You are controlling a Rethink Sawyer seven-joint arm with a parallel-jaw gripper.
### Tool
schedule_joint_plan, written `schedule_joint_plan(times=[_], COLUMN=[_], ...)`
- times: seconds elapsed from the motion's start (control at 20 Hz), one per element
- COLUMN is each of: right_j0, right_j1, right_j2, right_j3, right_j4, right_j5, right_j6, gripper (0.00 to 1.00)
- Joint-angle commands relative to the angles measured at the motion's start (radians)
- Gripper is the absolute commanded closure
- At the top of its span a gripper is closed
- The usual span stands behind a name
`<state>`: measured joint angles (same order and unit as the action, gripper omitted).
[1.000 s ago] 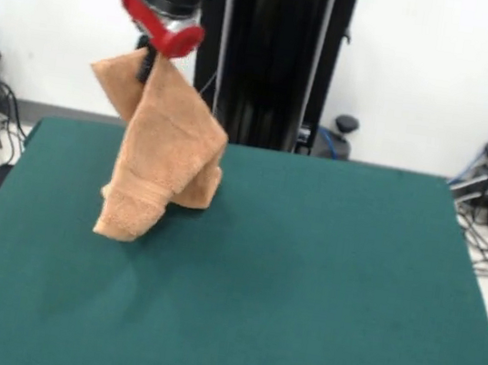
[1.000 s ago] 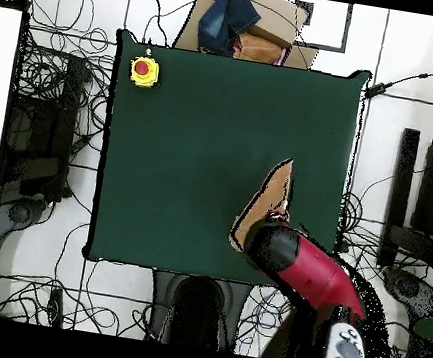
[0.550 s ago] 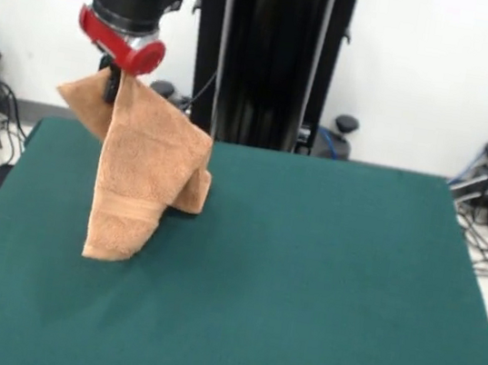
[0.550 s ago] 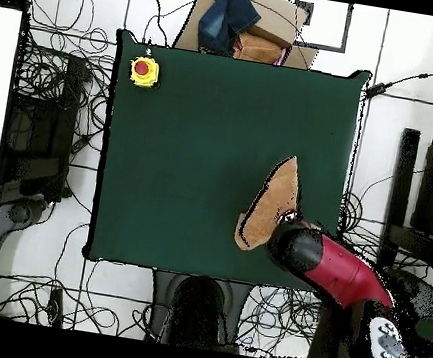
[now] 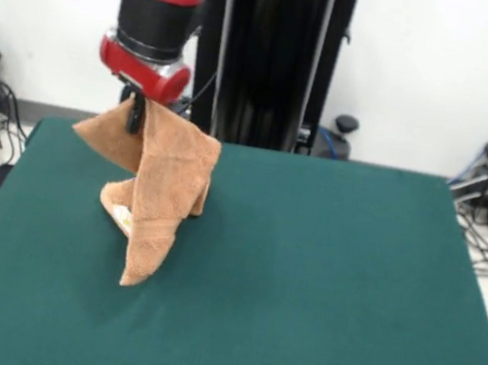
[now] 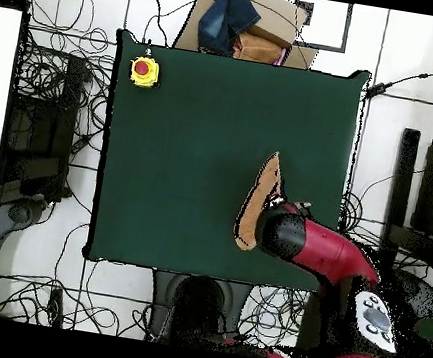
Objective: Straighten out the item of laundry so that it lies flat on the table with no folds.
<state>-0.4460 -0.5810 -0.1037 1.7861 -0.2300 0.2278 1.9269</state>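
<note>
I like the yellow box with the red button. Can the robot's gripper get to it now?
Probably not right away: the gripper is shut on the towel, and the yellow box sits at the opposite corner across bare table.

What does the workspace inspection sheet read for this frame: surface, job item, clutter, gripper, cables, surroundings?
Surface: dark green table, mostly bare.
Job item: tan towel hangs bunched and folded from the gripper; whether its lowest tip touches the table cannot be told; a small white label shows.
Clutter: yellow box with a red button at one table corner.
Gripper: gripper shut on the towel's upper edge, above the table.
Cables: many loose cables on the floor around the table; none on the top.
Surroundings: cardboard box with dark cloth beyond one table edge; black pedestal.
</note>
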Motion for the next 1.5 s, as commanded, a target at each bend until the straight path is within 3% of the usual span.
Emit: schedule_joint_plan(times=[0.05,0.35,0.95,1.1,1.2,1.3,1.5], right_j0=[0.103,0.208,0.514,0.606,0.635,0.599,0.391], right_j1=[-0.058,-0.137,-0.219,-0.229,-0.211,-0.170,-0.079], right_j2=[0.132,0.139,0.028,-0.046,-0.113,-0.158,-0.083], right_j3=[0.094,0.192,0.267,0.246,0.203,0.139,0.071], right_j4=[0.040,0.181,0.537,0.583,0.568,0.522,0.422], right_j5=[-0.021,-0.011,0.090,0.166,0.244,0.306,0.213], right_j6=[0.151,0.292,0.487,0.533,0.517,0.441,0.205], gripper=[1.00,1.00,1.00,1.00,1.00,1.00,1.00])
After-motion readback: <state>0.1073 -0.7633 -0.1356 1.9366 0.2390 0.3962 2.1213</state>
